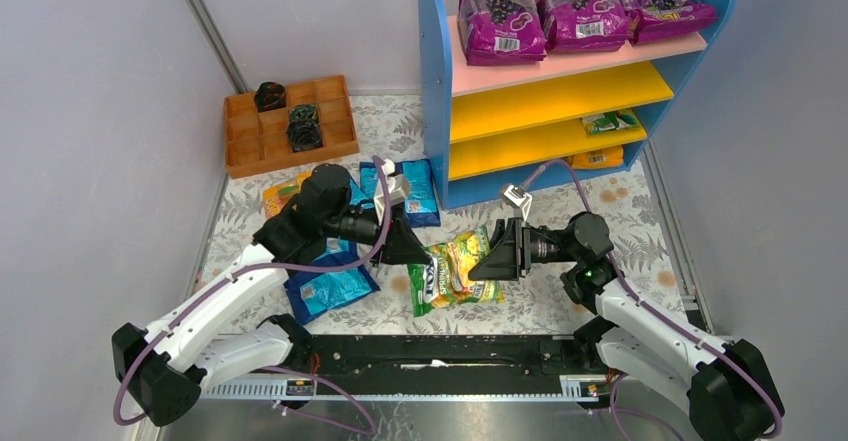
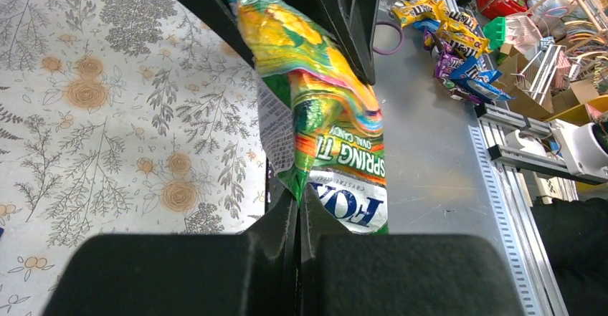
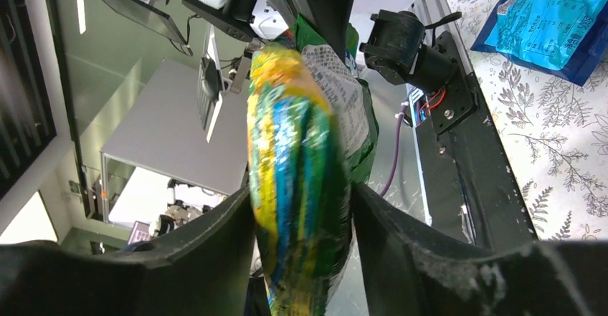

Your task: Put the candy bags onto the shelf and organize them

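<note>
Green-yellow and glossy, the candy bag in hand hangs above the table just in front of the arm bases, stretched crosswise between the two arms and well short of the shelf. The left claw is pressed together on the bag's lower corner; its own wrist view shows the fingertips meeting with only the plastic between them. The right claw stands around the opposite end, and in its wrist view the bag fills the gap so that both fingers lie against its faces. This looks like a handover from left to right, since the shelf stands on the right arm's side. The next move would call for the right claw to have a firm pinch before the left lets go, as the slick pouch could slip or sag. Then the bag wants carrying to a yellow board, probably beside the green bag already lying there, so that like sits with like. Blue bags and an orange bag lie on the table by the left arm, not yet shelved.
</note>
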### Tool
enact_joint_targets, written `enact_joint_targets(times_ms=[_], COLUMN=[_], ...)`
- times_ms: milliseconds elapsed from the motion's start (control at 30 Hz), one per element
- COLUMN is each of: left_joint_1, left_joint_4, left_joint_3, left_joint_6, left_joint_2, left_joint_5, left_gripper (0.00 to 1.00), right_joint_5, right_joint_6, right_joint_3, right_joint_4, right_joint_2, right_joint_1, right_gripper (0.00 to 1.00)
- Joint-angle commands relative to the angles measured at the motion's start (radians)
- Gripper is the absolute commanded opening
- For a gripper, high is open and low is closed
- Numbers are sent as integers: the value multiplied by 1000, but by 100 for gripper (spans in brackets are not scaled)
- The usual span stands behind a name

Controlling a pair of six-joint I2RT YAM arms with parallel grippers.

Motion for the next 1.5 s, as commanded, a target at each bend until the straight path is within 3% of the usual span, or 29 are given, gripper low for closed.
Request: enact_joint_targets(times_ms=[0,133,233,400,500,767,933,1067,1200,1367,1467], left_joint_1=[8,9,13,16,18,18,18,18,19,19,19], left_joint_4=[78,63,33,76,71,73,151,233,264,293,288], left_joint_3=[20,34,46,-4,-13,151,228,203,143,71,57], left_joint_6=[1,-11,9,-1,-6,-65,-103,-87,-67,-58,-44], left_joint_2=[13,22,-4,-129,-195,-229,-194,-187,-194,-218,-221], left_joint_5=[-30,-84,-183,-532,-729,-1084,-1203,-1240,-1274,-1282,-1276], left_gripper=[0,1,14,64,81,92,94,95,95,95,95], right_joint_5=[17,67,133,213,262,329,317,339,345,356,392], right_joint_6=[13,9,-81,-152,-222,-475,-541,-505,-356,-61,33], right_joint_3=[3,4,24,38,77,214,296,369,383,267,246], right_joint_4=[2,-39,-210,-349,-505,-1100,-1203,-1189,-1022,-593,-424], right_joint_2=[-13,-23,-49,-78,-106,-106,-103,-119,-102,-21,40], right_joint_1=[15,15,15,2,-41,-409,-632,-704,-714,-714,-714], right_gripper=[53,40,29,25,22,21,21,21,22,23,23])
